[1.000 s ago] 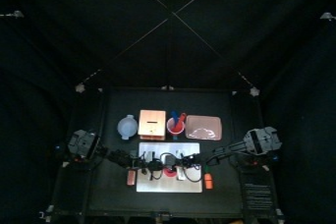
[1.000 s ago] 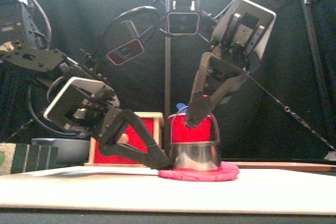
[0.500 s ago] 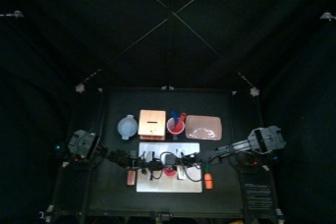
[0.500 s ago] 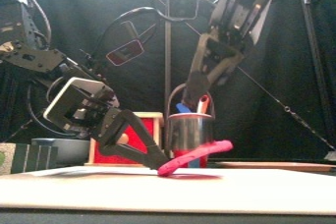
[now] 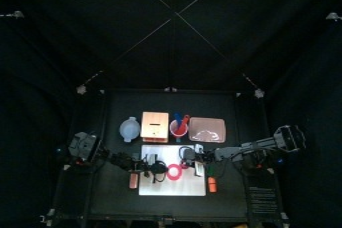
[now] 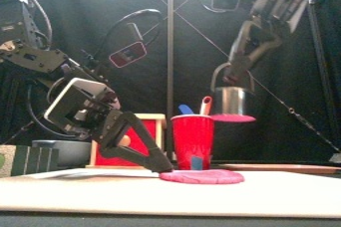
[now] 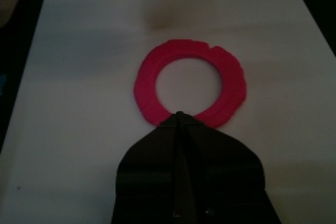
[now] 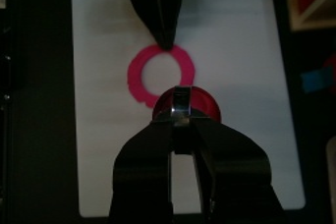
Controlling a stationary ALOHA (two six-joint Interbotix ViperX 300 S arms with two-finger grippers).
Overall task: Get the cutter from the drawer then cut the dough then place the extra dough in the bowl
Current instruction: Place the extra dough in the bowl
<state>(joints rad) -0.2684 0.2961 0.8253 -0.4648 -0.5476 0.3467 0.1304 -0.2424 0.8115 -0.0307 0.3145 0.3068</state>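
The right gripper (image 8: 182,120) hangs well above the board (image 7: 79,90), its jaws pinched on the cutter (image 6: 233,101). The cutter is off the board and clear of everything below, and a pink disc (image 6: 236,118) of dough sits at its lower rim. On the board lies the ring (image 7: 148,79) of leftover dough, flat, with its middle cut out. The left gripper (image 7: 180,122) is low over the board with its jaws pressed together, no gap between them, and the tips are set on the ring's near edge; whether they grip dough or only press on it I cannot tell. Behind the board stand the bowl (image 5: 130,129), the box (image 5: 155,125), the cup (image 6: 194,139) with its two knives, and the tray (image 5: 209,128), in a row from left to right.
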